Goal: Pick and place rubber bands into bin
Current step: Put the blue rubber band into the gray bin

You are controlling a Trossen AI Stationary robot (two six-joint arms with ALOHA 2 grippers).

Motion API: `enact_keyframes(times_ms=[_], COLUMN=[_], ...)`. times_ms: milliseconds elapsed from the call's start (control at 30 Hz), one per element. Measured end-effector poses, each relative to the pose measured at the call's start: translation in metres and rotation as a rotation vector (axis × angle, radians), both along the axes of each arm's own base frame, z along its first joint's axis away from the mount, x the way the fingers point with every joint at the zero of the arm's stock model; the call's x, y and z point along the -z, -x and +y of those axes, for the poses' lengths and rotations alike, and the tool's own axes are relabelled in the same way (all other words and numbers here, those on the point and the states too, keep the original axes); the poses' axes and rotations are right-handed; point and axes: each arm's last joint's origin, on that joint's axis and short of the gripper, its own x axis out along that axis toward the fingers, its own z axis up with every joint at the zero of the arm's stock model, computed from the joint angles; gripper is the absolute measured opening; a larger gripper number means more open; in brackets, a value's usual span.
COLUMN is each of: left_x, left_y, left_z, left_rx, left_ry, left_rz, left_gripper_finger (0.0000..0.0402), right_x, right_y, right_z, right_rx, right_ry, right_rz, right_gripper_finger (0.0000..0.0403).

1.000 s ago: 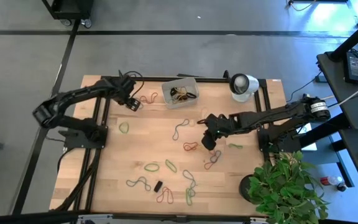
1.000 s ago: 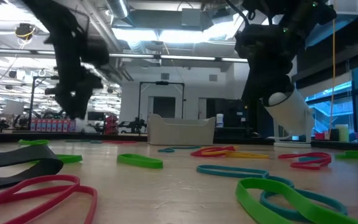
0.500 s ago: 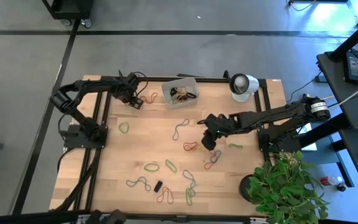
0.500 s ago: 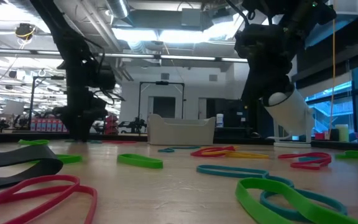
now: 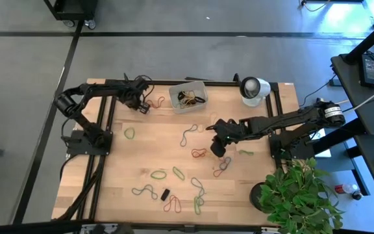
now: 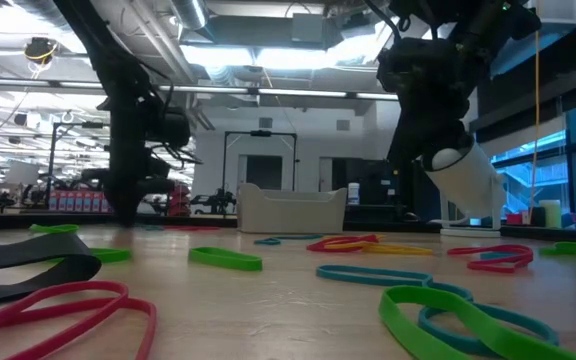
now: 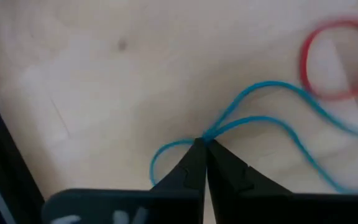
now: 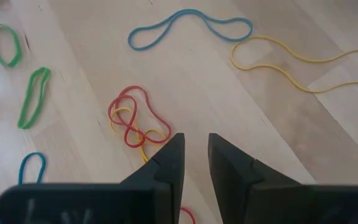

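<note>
My left pincer (image 7: 204, 144) pinches a thin blue rubber band (image 7: 263, 121), squeezed into a figure-eight on the far-left wood, left of the translucent bin (image 5: 188, 96). My right pincer (image 8: 194, 149) hangs slightly parted mid-table.

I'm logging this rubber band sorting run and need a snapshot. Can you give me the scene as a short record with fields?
surface: wooden table
left gripper: shut on a blue rubber band, near the table's far left, left of the bin
right gripper: jaws slightly apart, empty, over mid-table near a red and yellow band tangle
bin: far edge of table, bands already inside
loose bands: many scattered across the table
</note>
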Motion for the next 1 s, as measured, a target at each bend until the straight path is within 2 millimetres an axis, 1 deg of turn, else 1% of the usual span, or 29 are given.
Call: enact_keyframes(times_ms=[100,200,300,500,633,733,800,900,1000], left_x=[-0.008,-0.027,-0.046,-0.085,-0.107,-0.126,-0.141,-0.166,-0.188], left_y=[0.000,-0.006,-0.009,-0.009,-0.008,-0.014,-0.021,-0.035,-0.054], left_z=[-0.013,-0.025,-0.045,-0.087,-0.109,-0.119,-0.122,-0.121,-0.115], left_rx=[-0.011,-0.013,-0.004,-0.010,-0.010,0.018,0.038,0.070,0.122], left_ry=[0.030,-0.034,-0.084,-0.241,-0.291,-0.347,-0.394,-0.472,-0.522], left_rz=[-0.011,-0.057,-0.086,-0.236,-0.369,-0.436,-0.467,-0.505,-0.518], left_gripper_finger=[0.0003,0.0002,0.0002,0.0002,0.0002,0.0002,0.0002,0.0002,0.0002], right_x=[0.000,0.000,0.000,0.000,0.000,0.000,-0.001,-0.002,-0.003], right_y=[0.000,0.000,0.000,0.000,0.000,-0.001,-0.001,-0.002,-0.004], right_z=[0.000,0.000,0.000,0.000,0.000,0.000,0.000,0.000,0.000], right_rx=[-0.016,-0.031,-0.041,-0.077,-0.101,-0.107,-0.106,-0.114,-0.123], right_ry=[0.011,0.021,0.028,0.054,0.072,0.077,0.076,0.082,0.089], right_rz=[0.003,0.005,0.007,0.013,0.016,0.011,0.005,-0.008,-0.026], right_gripper_finger=[0.0075,0.0075,0.0075,0.0075,0.0075,0.0075,0.0075,0.0075,0.0075])
